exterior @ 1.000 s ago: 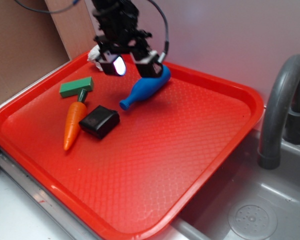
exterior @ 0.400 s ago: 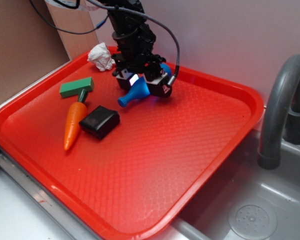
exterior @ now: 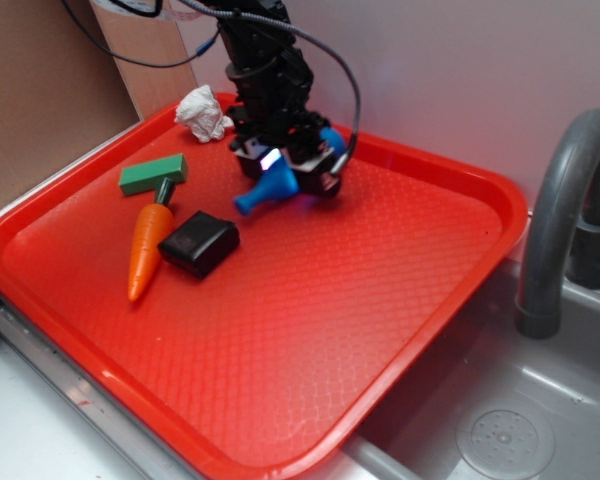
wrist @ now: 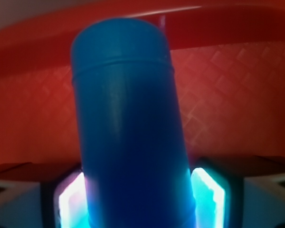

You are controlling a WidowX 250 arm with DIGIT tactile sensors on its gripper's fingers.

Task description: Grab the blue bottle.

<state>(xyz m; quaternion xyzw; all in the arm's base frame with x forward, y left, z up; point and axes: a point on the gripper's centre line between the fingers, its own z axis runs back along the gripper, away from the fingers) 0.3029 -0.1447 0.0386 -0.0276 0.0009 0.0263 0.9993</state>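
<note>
Exterior view is showing a red tray (exterior: 410,300) sitting beside a grey sink (exterior: 520,420); near its far edge the hand (exterior: 285,172) is pinching the blue bottle (exterior: 270,187). Wrist view is revealing glowing pads (wrist: 209,194) flanking the bottle's body.

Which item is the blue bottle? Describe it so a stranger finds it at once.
Start at the red tray beside the sink and look to its far edge. The blue bottle lies there on its side between the gripper fingers, the only blue thing on the tray.
</note>
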